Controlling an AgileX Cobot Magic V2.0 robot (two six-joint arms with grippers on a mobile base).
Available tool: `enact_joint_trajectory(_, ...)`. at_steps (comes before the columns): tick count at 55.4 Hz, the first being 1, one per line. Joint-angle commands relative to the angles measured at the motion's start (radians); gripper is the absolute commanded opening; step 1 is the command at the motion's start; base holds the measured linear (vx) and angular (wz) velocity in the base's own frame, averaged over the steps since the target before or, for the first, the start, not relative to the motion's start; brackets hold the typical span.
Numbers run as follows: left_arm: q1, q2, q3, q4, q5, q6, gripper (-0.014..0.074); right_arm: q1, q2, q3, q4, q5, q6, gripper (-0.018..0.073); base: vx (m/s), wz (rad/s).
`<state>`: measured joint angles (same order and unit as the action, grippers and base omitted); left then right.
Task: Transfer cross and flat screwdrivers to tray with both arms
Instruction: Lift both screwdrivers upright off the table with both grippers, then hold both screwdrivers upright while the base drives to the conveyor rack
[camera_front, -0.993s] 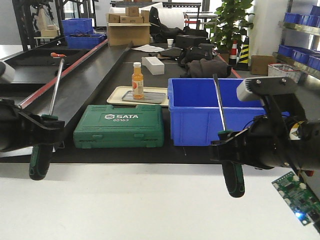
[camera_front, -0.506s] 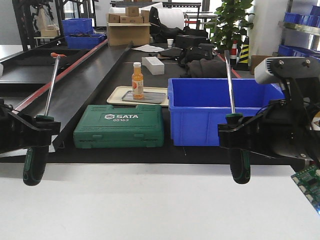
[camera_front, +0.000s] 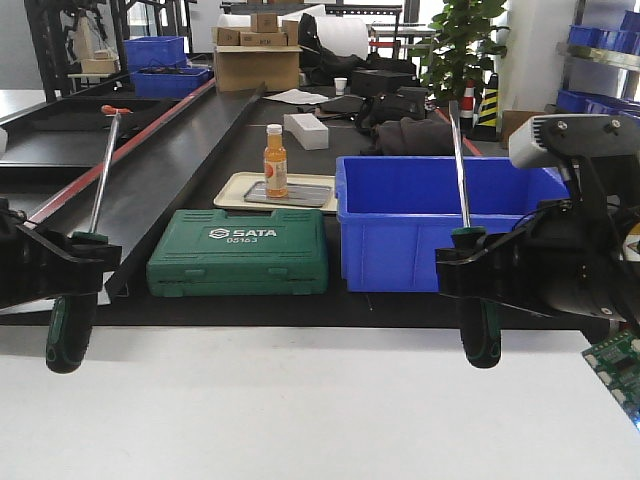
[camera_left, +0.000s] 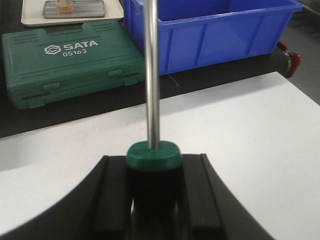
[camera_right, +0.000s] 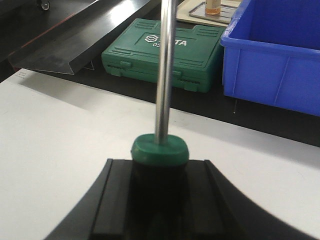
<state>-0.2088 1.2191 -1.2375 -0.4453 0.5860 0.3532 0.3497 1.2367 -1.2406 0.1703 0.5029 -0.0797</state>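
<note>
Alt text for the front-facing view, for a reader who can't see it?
Two black robot arms each hold a green-handled screwdriver upright, shaft up, over a white table: left arm with left screwdriver, right arm with right screwdriver, jaws shut. Behind: green SATA case, blue crate, orange bottle on a cream tray.

The left long steel screwdriver (camera_front: 68, 335) and right long steel screwdriver (camera_front: 478, 335) had green-black handles; the deep plastic crate (camera_front: 400, 235) was blue.

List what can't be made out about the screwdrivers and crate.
Tip type, cross or flat: left screwdriver and right screwdriver too small in the front view; both wrist views cut the shafts at the top edge.
Blue crate floor: front view, hidden by its front wall.
Bottle label: front view, too small.
</note>
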Motion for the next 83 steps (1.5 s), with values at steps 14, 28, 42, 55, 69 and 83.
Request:
enact_joint_trajectory(14,-0.004,-0.027,-0.029,-0.032,-0.073,-0.010,0.0003,-0.004,-0.029,-0.027,0.000,-0.091,-0.006,-0.0008,0.00,0.00)
enact_joint_trajectory(28,-0.004,-0.025,-0.029,-0.032,-0.073,-0.010,0.0003,-0.004,-0.029,-0.027,0.000,-0.091,-0.006,-0.0008,-0.02,0.02)
enact_joint_trajectory(42,-0.004,-0.020,-0.029,-0.032,-0.073,-0.010,0.0003,-0.004,-0.029,-0.027,0.000,-0.091,-0.006,-0.0008,-0.11,0.04)
enact_joint_trajectory(55,-0.004,-0.020,-0.029,-0.032,-0.073,-0.010,0.0003,-0.004,-0.029,-0.027,0.000,-0.091,-0.006,-0.0008,-0.21,-0.08)
enact_joint_trajectory(69,-0.004,-0.020,-0.029,-0.032,-0.073,-0.010,0.0003,-0.004,-0.029,-0.027,0.000,-0.083,-0.006,-0.0008,-0.29,-0.17)
enact_joint_trajectory(83,-0.004,-0.020,-0.029,-0.032,-0.073,-0.010,0.0003,-0.004,-0.029,-0.027,0.000,-0.083,-0.006,-0.0008,-0.29,-0.27)
